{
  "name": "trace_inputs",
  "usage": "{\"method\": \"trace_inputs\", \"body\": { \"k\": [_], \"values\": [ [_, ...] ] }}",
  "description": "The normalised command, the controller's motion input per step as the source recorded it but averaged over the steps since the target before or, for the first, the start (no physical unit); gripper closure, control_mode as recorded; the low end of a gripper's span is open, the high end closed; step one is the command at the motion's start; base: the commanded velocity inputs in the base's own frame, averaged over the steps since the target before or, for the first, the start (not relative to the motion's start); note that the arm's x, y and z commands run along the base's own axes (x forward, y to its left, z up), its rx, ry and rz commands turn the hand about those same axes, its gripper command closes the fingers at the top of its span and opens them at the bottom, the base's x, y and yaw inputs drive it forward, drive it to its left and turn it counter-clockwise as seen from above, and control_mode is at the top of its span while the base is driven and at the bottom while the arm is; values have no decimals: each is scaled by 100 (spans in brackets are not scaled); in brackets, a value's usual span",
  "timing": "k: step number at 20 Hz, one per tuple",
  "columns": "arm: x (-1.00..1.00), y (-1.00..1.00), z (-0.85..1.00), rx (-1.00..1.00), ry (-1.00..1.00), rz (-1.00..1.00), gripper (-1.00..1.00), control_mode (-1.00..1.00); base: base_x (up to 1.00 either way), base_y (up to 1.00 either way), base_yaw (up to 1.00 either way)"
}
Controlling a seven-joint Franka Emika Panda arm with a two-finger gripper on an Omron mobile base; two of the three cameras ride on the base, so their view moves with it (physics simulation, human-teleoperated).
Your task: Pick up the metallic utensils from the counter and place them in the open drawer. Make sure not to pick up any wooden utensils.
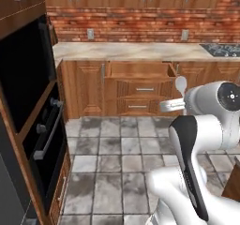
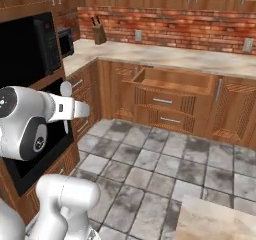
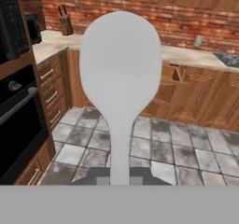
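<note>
A silver round-bowled spoon [image 3: 120,64], one of the metallic utensils, stands upright in my gripper [image 3: 120,178], which is shut on its handle. From the base, the spoon's bowl [image 1: 181,84] [image 2: 65,88] rises above the hand, and the gripper [image 1: 180,101] [image 2: 68,104] hangs over the tiled floor. The open drawer [image 1: 138,70] [image 2: 170,81] is pulled out under the wall counter ahead, well beyond the gripper, with a bare wood interior. A corner of the marbled island counter [image 2: 217,221] shows at the lower right. The wooden utensils are out of view.
A black wall oven [image 1: 28,102] [image 2: 30,59] in tall cabinetry stands on the left. The long wall counter [image 1: 131,50] carries a knife block [image 2: 99,34] and a stove top [image 1: 222,49]. Grey floor tiles [image 1: 117,149] lie between me and the drawers.
</note>
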Motion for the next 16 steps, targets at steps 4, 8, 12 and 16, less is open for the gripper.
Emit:
{"method": "trace_inputs", "body": {
  "k": [4,8,12,16],
  "values": [
    [0,0,0,0,0,0,100,100,100,-57,34],
    [0,0,0,0,0,0,100,100,100,-53,35],
    [0,0,0,0,0,0,100,100,100,-51,35],
    [0,0,0,0,0,0,100,100,100,-51,37]
  ]
}}
